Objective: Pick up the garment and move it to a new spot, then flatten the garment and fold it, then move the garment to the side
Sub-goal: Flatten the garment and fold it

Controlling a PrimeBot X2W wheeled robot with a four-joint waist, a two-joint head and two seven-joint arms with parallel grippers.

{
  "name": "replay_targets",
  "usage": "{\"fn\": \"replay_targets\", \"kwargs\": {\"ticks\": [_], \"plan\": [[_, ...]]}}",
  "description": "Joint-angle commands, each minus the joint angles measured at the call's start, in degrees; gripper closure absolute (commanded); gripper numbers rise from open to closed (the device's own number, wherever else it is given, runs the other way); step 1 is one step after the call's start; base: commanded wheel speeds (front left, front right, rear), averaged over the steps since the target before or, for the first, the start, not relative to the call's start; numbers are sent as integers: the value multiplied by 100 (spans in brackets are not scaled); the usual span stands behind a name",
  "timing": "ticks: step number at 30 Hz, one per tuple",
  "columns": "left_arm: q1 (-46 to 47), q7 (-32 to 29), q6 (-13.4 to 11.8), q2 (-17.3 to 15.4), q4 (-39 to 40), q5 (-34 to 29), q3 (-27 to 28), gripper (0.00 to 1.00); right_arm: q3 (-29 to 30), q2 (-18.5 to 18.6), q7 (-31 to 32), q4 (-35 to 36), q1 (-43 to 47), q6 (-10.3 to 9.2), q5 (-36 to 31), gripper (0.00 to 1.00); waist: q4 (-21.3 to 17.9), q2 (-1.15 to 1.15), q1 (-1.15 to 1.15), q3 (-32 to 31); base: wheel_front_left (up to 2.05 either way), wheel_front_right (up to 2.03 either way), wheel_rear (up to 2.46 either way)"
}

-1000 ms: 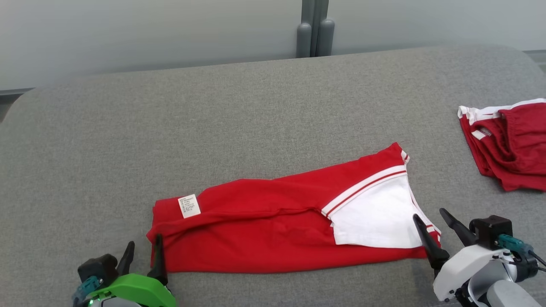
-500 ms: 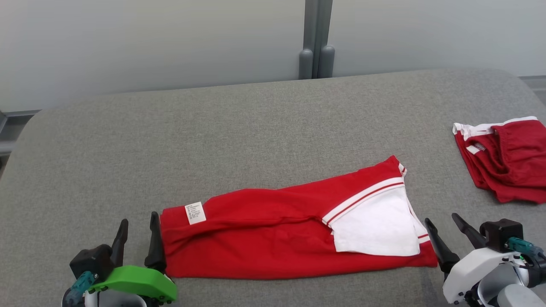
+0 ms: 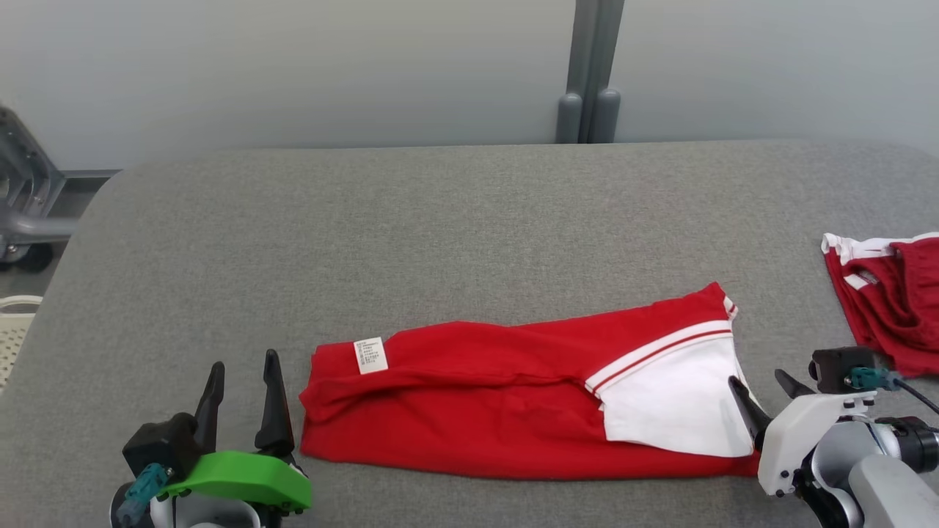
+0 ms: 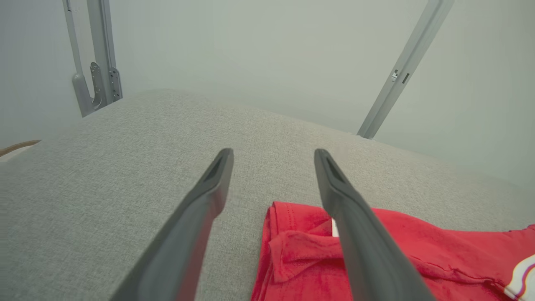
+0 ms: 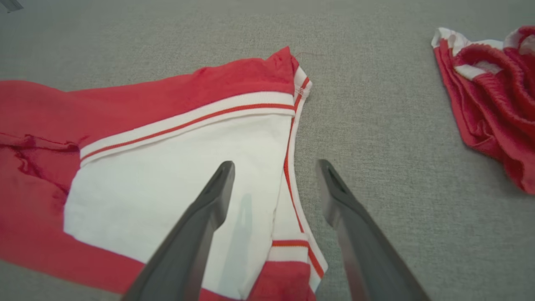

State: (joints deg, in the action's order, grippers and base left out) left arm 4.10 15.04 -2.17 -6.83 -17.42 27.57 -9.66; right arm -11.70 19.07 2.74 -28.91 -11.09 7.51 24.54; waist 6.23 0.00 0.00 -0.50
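In the head view, the whole picture had slid right and down since a second before, so the camera had turned, not the things. The garment [image 3: 477, 411] lay where it had been, a long red fold with a white panel at its right end, near the front edge of the worktop [image 3: 440, 220]. Your left gripper [image 3: 242, 359] had drawn clear of the cloth's left edge, which one finger had overlapped; it stood wide open just beside it, holding nothing. Your right gripper [image 3: 755, 378] was wide open too (and empty), one finger over the white panel. The worktop was grey woven fabric with rounded corners. A second garment [image 3: 895, 308] lay well apart at the right, a grey post [image 3: 590, 73] stood against the pale wall [image 3: 293, 66], and a metal frame [image 3: 22, 198] stood at the left.

In the left wrist view, the spread fingers pointed across bare grey fabric, the garment's left end under the right-hand finger.

In the right wrist view, the fingers straddled the panel's striped edge.
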Motion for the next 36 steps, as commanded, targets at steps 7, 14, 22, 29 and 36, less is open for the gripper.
{"fn": "replay_targets", "kwargs": {"ticks": [7,14,22,29,36], "plan": [[-80,15,-25,-35,82,-12,14,0,162,-232,565,-900,-444,-5,53,0,411,0,0,18,0,0,0],[-111,15,-42,-9,116,3,47,0,491,-378,692,-1594,-774,-5,-270,0,584,0,0,28,0,0,0],[-110,15,-41,34,143,-30,73,0,793,-547,870,-2129,-1051,-4,-436,0,664,0,0,49,0,0,0],[-87,15,-12,64,150,-39,105,0,738,-739,927,-2313,-1272,-1,-480,0,688,0,0,109,0,0,0],[-69,15,17,89,153,-63,131,0,347,-851,1001,-2218,-1346,-1,-301,0,682,0,0,139,0,0,0]]}}
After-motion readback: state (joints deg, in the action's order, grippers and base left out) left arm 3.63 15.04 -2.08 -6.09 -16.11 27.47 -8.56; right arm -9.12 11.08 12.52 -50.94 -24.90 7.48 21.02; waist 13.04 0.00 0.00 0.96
